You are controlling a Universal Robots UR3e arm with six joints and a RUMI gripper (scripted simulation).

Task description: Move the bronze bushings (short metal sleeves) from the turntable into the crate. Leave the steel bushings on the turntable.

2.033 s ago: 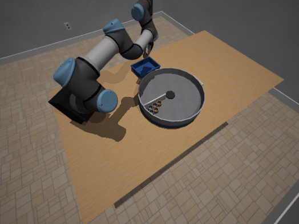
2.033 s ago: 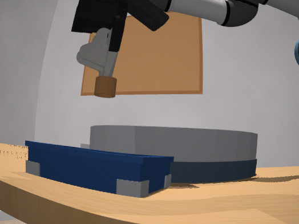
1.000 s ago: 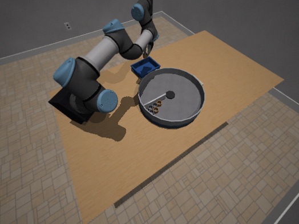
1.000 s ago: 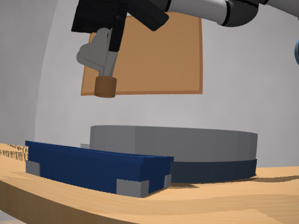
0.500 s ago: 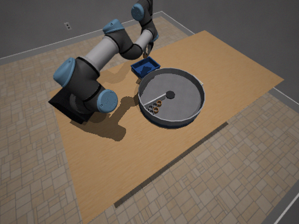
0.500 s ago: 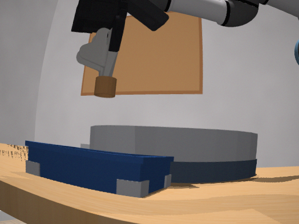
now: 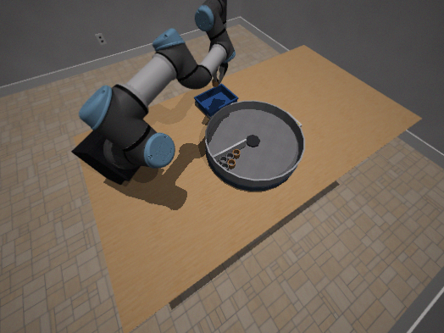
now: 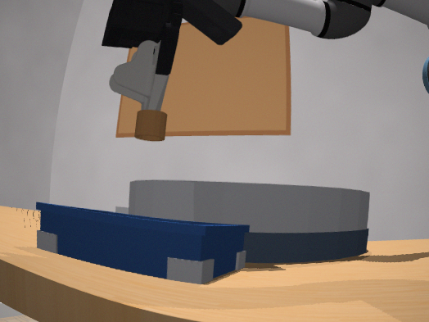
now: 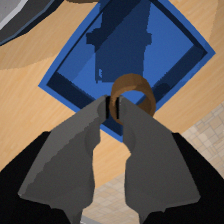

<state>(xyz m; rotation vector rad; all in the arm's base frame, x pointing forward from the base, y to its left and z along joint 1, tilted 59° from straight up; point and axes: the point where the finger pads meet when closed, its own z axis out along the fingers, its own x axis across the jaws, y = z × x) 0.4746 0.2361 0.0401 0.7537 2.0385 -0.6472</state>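
My gripper (image 7: 219, 81) (image 8: 151, 108) (image 9: 113, 97) is pinched shut on the wall of one bronze bushing (image 7: 215, 83) (image 8: 151, 125) (image 9: 148, 102), up above the blue crate (image 7: 205, 108) (image 8: 123, 244) (image 9: 55, 70); two other bronze bushings (image 7: 231, 163) sit among steel ones (image 7: 223, 159) on the turntable (image 7: 256, 182) (image 8: 250, 207).

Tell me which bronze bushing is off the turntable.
The one in the gripper, its wall pinched between the fingers above the crate; the other two bronze ones sit on the turntable.
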